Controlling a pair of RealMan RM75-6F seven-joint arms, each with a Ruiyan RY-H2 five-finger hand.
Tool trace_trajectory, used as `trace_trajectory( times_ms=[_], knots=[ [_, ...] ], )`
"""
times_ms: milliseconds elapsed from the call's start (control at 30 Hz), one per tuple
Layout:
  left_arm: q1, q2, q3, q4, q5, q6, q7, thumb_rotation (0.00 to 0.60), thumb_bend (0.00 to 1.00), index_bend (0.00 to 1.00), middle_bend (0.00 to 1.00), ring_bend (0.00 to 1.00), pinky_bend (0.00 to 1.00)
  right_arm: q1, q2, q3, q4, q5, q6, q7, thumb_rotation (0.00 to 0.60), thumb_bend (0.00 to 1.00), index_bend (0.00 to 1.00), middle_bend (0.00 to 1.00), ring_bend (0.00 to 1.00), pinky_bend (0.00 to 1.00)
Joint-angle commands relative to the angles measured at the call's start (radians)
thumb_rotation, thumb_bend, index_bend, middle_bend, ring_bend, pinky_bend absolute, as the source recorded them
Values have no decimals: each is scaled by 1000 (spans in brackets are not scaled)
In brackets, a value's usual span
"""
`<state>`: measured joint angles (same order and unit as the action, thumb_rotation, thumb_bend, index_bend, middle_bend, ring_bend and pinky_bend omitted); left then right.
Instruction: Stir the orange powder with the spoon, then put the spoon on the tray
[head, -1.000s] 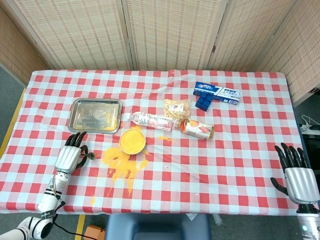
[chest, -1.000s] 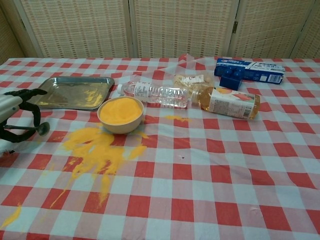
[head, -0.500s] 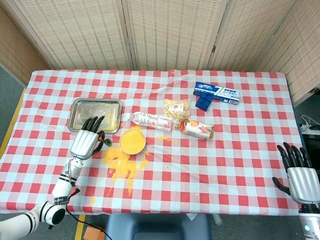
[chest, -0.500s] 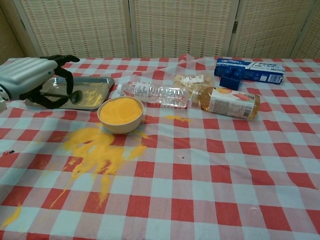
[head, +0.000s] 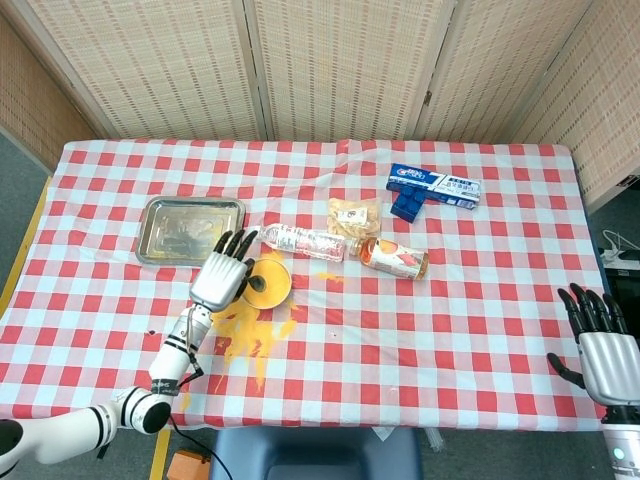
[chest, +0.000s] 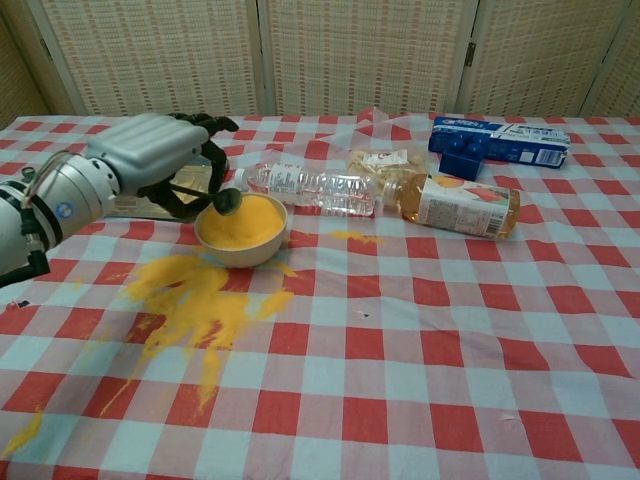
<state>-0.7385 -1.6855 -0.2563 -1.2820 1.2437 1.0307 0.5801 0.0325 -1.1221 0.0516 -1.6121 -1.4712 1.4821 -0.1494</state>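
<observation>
My left hand (head: 222, 276) (chest: 158, 158) holds a dark spoon (chest: 224, 200) by its handle. The spoon's head (head: 256, 284) hangs just over the left rim of a cream bowl (head: 274, 284) (chest: 243, 232) full of orange powder. Whether the spoon touches the powder I cannot tell. A metal tray (head: 190, 228) lies behind and left of the bowl; in the chest view my hand hides most of it. My right hand (head: 605, 348) hovers over the table's near right corner, fingers spread, holding nothing.
Spilled orange powder (head: 246, 330) (chest: 195, 295) covers the cloth in front of the bowl. Behind the bowl lie a water bottle (head: 300, 240) (chest: 310, 188), a juice bottle (head: 395, 257) (chest: 460, 205), a snack packet (head: 354, 214) and a blue box (head: 432, 187) (chest: 500, 143).
My left hand has carried the spoon from in front of the tray, rightward to the bowl. The right hand has barely moved.
</observation>
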Motion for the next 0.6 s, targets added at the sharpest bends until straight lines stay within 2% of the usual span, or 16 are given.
trace_trajectory(
  times_ms=[33, 233, 433, 600],
  knots=[
    [-16, -21, 7, 16, -11, -6, 23, 600, 435, 572, 22, 0, 92, 0, 2, 0, 0, 1, 0, 4, 600, 135, 0, 0, 0, 0],
    [-36, -51, 15, 53, -31, -9, 41, 600, 434, 485, 21, 0, 93, -3, 8, 0, -3, -4, 7, 13, 600, 135, 0, 0, 0, 0],
    [-37, -45, 25, 50, -34, 0, 36, 600, 434, 392, 22, 0, 94, -5, 10, 0, -4, -2, 10, 13, 600, 135, 0, 0, 0, 0],
    [-28, -14, 34, 19, -28, 12, 17, 600, 444, 393, 21, 0, 94, -6, 10, -2, -7, -7, 12, 7, 600, 135, 0, 0, 0, 0]
  ],
)
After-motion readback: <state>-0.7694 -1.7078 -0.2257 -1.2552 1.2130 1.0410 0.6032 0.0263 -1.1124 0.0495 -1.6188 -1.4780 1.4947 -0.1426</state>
